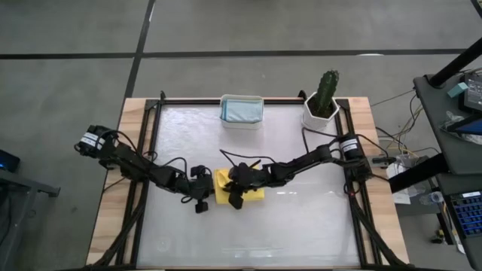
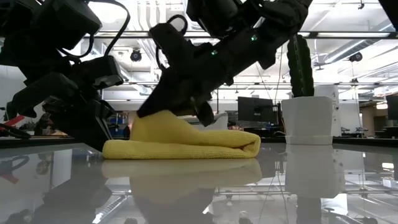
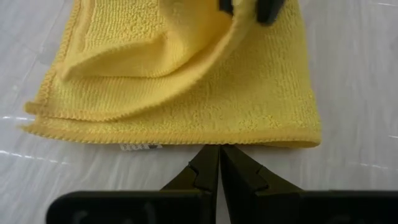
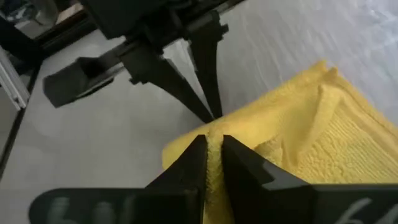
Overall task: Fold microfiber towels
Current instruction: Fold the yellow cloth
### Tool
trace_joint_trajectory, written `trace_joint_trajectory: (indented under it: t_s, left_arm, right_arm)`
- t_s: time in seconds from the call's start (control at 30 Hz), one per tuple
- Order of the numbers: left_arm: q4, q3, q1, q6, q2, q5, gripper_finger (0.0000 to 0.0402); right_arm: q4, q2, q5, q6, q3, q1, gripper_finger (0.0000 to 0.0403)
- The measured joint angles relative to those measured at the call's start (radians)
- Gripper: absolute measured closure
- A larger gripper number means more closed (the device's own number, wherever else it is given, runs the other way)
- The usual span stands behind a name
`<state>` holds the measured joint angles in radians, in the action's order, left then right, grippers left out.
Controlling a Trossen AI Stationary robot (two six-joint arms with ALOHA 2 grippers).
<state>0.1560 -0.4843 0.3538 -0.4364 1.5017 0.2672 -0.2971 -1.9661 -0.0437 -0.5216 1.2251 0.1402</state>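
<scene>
Yellow towel [image 1: 260,194] lies folded mid-table, slightly toward near edge | right gripper [image 4: 214,149] pinches raised upper layer, apparently to carry it across for next fold | left gripper [image 3: 219,163] fingers closed on nothing, tips just beside towel's left edge, probably steadying | pale blue towel [image 1: 242,110] sits in white tub [image 1: 242,123] at far edge.

Yellow microfiber towel [image 1: 221,187] mid-fold, centre of the table.
It lies doubled, its top layer [image 3: 186,50] raised into a hump; pale blue-grey towels [image 1: 241,110] sit folded near the far edge.
</scene>
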Motion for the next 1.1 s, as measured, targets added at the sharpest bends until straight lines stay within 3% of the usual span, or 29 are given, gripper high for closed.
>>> trace_joint_trajectory:
  t_s: [0.37,0.63,1.1]
  left_arm:
    - [0.015,0.0,0.0,0.006,0.0,0.0,0.0398]
    - [0.018,0.0,0.0,0.006,0.0,-0.001,0.0398]
    - [0.019,0.0,0.0,0.006,0.0,-0.002,0.0398]
  right_arm:
    - [-0.059,-0.075,0.002,0.027,0.056,0.006,0.0364]
    - [-0.048,-0.148,0.081,0.062,0.147,0.015,0.0365]
    - [-0.015,-0.102,0.124,0.099,0.145,0.015,0.0365]
